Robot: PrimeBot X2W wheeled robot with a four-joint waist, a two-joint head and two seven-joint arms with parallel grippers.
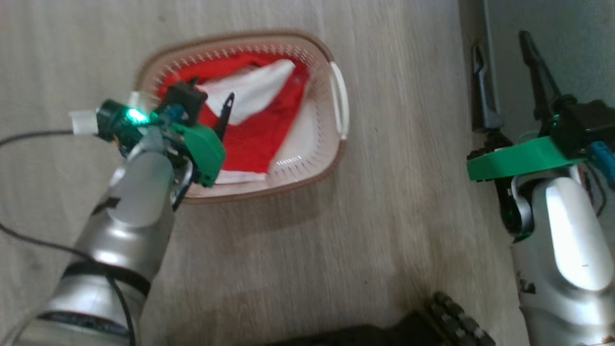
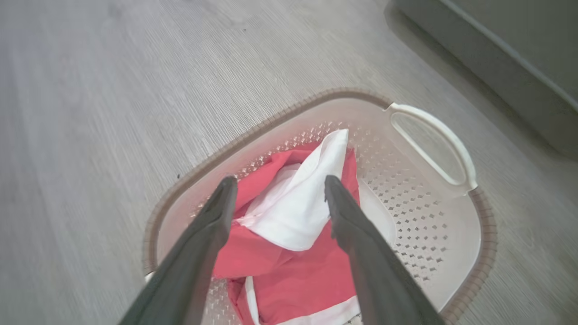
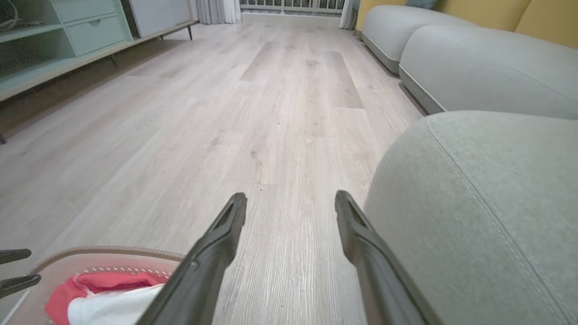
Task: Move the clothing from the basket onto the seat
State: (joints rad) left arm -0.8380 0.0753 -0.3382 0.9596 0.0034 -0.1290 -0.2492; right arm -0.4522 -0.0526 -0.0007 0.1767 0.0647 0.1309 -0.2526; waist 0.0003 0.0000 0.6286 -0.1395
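The cream basket (image 1: pixel 333 158) with a brown rim stands on the wood floor, and the red and white clothing (image 1: pixel 259 139) lies bunched inside it. My left gripper (image 1: pixel 213 87) hangs open just above the clothing. In the left wrist view its fingers (image 2: pixel 280 179) straddle a white fold of the clothing (image 2: pixel 289 275) inside the basket (image 2: pixel 483 234), holding nothing. My right gripper (image 1: pixel 499 41) is open and empty beside the grey-green seat (image 1: pixel 576 48). From the right wrist, the right gripper (image 3: pixel 290 195) points along the floor, with the seat (image 3: pixel 496 203) close on its right and the basket (image 3: pixel 90 255) at lower left.
More grey sofa sections (image 3: pixel 474 67) with yellow cushions run along the right wall. A pale green cabinet (image 3: pixel 67 31) lines the left. A black cable (image 1: pixel 29 137) trails by my left arm. My dark base (image 1: pixel 432 327) is at the head view's bottom edge.
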